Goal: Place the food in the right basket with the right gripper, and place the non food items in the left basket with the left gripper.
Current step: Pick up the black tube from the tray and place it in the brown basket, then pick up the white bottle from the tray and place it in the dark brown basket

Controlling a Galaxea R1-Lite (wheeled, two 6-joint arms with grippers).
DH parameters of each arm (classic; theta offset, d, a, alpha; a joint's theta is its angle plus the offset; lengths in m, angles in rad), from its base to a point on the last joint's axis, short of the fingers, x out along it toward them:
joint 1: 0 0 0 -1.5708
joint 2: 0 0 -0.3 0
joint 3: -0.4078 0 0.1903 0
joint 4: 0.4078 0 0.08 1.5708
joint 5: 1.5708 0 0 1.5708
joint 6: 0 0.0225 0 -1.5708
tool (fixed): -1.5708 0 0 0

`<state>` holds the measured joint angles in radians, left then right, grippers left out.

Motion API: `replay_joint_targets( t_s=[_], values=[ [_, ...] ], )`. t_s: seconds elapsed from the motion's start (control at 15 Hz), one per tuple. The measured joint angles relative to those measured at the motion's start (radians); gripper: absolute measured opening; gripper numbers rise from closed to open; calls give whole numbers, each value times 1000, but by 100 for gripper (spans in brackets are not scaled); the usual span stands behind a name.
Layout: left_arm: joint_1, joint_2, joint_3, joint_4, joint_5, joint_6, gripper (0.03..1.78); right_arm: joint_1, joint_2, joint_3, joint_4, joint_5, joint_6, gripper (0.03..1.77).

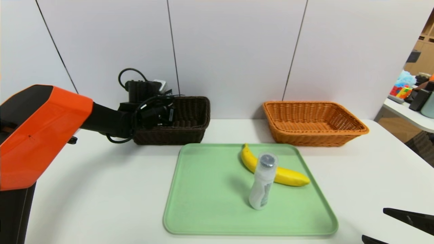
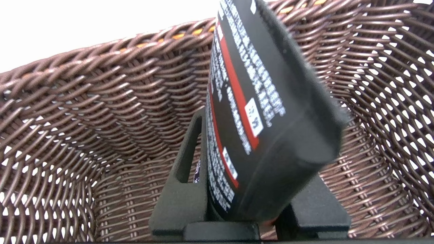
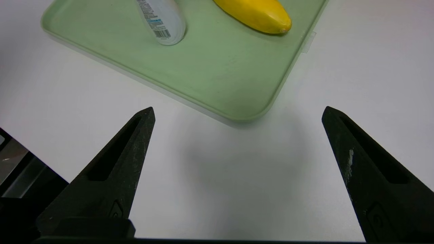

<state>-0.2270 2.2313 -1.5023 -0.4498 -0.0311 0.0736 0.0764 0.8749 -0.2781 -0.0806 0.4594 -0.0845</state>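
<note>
So the white table (image 1: 101, 189) carries a green tray (image 1: 203, 203) in the middle, with a dark brown basket (image 1: 193, 115) behind it on the left and an orange basket (image 1: 315, 123) behind it on the right. As far as the head view shows, the orange basket holds nothing, so the food half of the job looks untouched. A banana (image 1: 288, 176) lies on the tray, and a white bottle (image 1: 262, 183) stands just in front of it, overlapping it in the head view; both wait to be sorted. The left gripper (image 2: 244, 189) reaches into the brown basket, clamped on a flat black packet (image 2: 264, 112) with white and red print, held tilted above the woven floor and not yet let go. The right gripper (image 3: 237, 115) hangs parked over bare table near the tray's near right corner, jaws spread wide and carrying nothing. By my reckoning one non-food drop is nearly finished; the bottle and the banana remain.
</note>
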Motion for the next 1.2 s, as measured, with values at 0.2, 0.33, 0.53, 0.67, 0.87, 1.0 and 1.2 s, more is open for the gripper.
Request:
replay_joint_targets(
  t_s=[0.2,0.33,0.53,0.67,0.87,1.0,1.2],
  values=[
    [0,0,-6,-3,0,-1,72,0,0,0,0,0,0,170],
    [0,-1,-10,-1,0,0,95,0,0,0,0,0,0,170],
    [0,-2,-14,0,0,0,119,0,0,0,0,0,-1,170],
    [0,-12,-14,1,0,-1,131,0,0,0,0,0,0,170],
    [0,-56,-1,25,1,-1,144,0,0,1,0,1,0,170],
    [0,-103,25,41,2,2,150,0,0,3,0,1,1,170],
    [-1,-183,96,45,3,10,156,0,-2,4,0,2,1,170]
  ],
)
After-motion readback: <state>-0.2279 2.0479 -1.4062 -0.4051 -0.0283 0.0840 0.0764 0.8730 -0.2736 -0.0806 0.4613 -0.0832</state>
